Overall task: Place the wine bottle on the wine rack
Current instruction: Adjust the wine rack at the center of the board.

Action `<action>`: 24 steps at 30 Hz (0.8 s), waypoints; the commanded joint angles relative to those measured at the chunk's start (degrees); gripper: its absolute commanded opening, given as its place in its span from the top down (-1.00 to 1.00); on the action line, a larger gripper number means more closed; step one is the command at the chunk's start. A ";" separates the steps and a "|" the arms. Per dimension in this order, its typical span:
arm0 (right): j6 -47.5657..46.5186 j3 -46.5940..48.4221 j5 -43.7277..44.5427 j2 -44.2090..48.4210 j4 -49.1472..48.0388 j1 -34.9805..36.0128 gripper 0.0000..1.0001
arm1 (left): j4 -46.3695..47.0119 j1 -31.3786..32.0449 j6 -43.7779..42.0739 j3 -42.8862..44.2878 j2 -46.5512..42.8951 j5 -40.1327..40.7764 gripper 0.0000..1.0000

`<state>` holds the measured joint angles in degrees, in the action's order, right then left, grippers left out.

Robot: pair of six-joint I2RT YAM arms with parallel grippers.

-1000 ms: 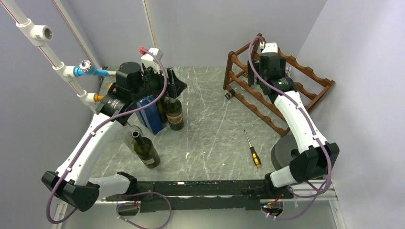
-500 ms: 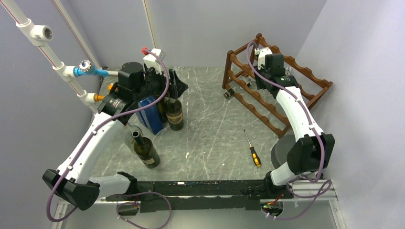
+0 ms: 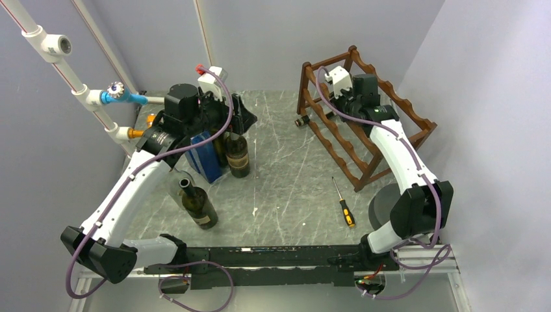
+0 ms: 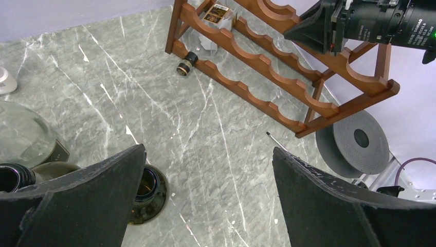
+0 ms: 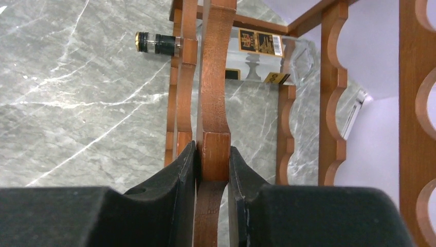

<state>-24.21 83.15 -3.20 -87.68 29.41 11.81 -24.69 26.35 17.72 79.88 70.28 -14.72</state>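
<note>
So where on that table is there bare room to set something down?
The widest bare patch of table runs down the middle, between the standing bottles on the left and the wine rack on the right. Another lies near the front, between the nearest bottle and the screwdriver. The back-left corner is crowded.

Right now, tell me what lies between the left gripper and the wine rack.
Only bare marble tabletop lies between the left gripper and the wine rack; the top view shows it, the left wrist view too.
</note>
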 commanded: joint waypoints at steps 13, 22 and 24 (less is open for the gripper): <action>-23.77 -13.93 -13.41 6.08 -5.30 1.28 1.00 | 1.61 0.61 -0.83 1.79 -0.22 0.87 -0.98; -8.21 -12.89 -0.30 8.79 -12.42 1.37 -0.19 | 0.89 0.77 -0.83 2.61 -1.04 -0.04 -0.98; -3.20 -13.56 1.08 10.59 -14.97 1.52 -0.39 | 1.31 0.78 -1.13 2.48 -1.72 -0.27 -0.98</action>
<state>-34.59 70.70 -8.05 -81.23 19.42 13.23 -24.73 26.74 17.67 79.96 70.81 -14.39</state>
